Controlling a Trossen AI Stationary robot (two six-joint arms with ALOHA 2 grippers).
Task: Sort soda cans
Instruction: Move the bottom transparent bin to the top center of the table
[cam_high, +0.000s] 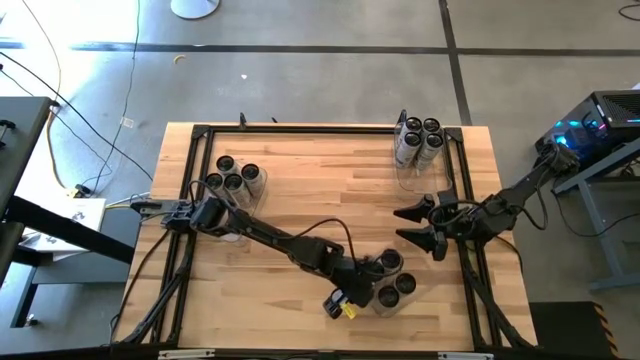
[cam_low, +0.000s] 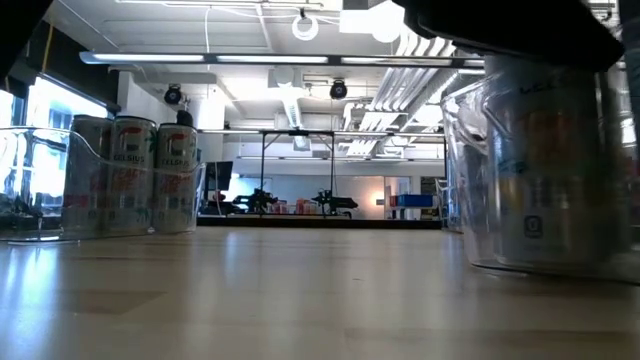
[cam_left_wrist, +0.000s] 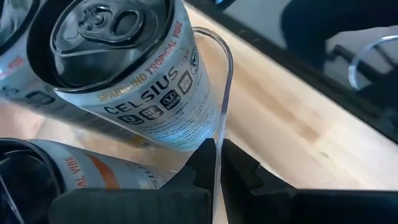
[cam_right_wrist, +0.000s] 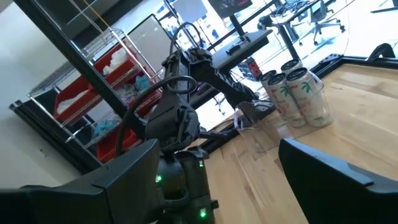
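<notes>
Several silver soda cans (cam_left_wrist: 124, 68) with dark tops stand in a clear bin (cam_high: 392, 282) near the table's front, right of centre. My left gripper (cam_left_wrist: 216, 163) is shut on that bin's wall; the low view shows the bin (cam_low: 540, 170) close up. Two more clear bins hold cans, one at the far left (cam_high: 236, 177) and one at the far right (cam_high: 418, 140). My right gripper (cam_high: 418, 226) hangs open above the table's right side, clear of everything, and its wrist view (cam_right_wrist: 217, 152) shows nothing between the fingers. My left gripper pinches the clear bin's thin wall (cam_left_wrist: 217, 146) at its upper rim, one finger inside the bin beside the cans and one outside. The fingers slant down onto the rim from the bin's left. In the low view the bin's base (cam_low: 540, 265) sits on the table.
A black frame (cam_high: 300, 128) runs along the table's edges. My left arm (cam_high: 280, 240) stretches across the table's middle. Bare wood (cam_high: 330, 180) lies between the three bins. Cables and a stand (cam_high: 60, 210) are off the left edge.
</notes>
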